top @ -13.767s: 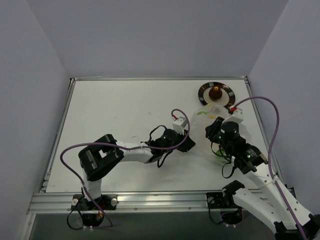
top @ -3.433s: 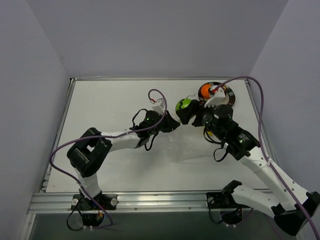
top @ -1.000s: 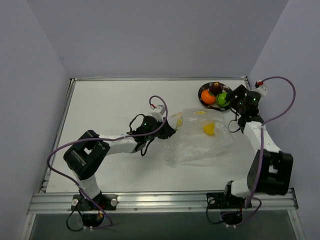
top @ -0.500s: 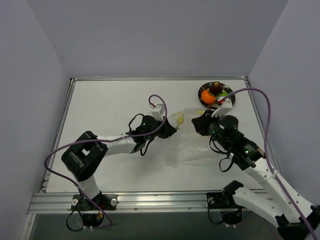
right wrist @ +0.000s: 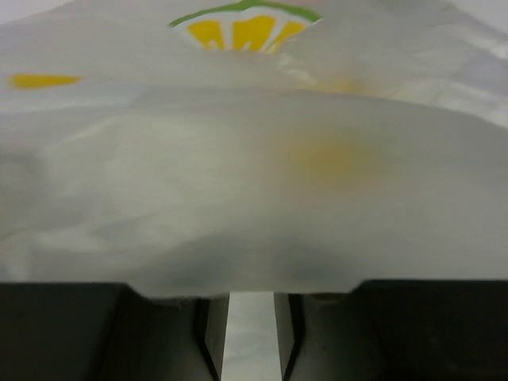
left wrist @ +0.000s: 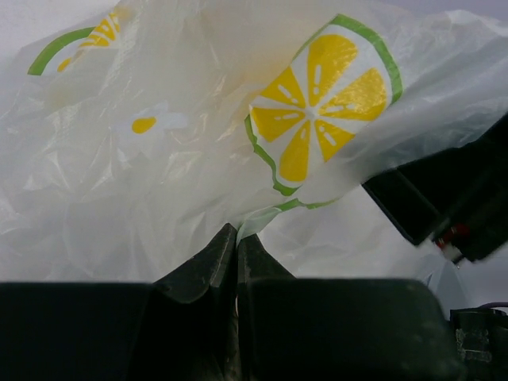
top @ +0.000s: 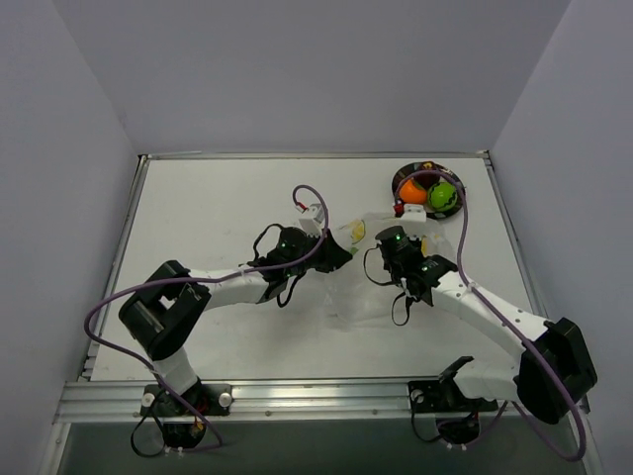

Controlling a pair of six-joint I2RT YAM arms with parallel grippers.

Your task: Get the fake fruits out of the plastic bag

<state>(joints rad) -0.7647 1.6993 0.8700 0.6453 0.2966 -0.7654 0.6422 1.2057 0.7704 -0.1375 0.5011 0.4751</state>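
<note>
While the plastic bag (top: 368, 295) lies crumpled on the surface (top: 218, 208), the left claw (left wrist: 236, 235) pinches its film and the right claw (right wrist: 252, 311) is slightly open, with two fake fruits (top: 409, 190) on the plate (top: 423, 166).

plastic bag (left wrist: 143, 182): whitish, yellow-green lemon-slice print | fake fruits (top: 411, 191): orange, green

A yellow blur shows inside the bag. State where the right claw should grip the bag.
I'd pinch the bag's loose hem hanging just before the right claw, coming level from the right, facing the left claw's pinch: thin slack film there folds easily between jaws.
</note>
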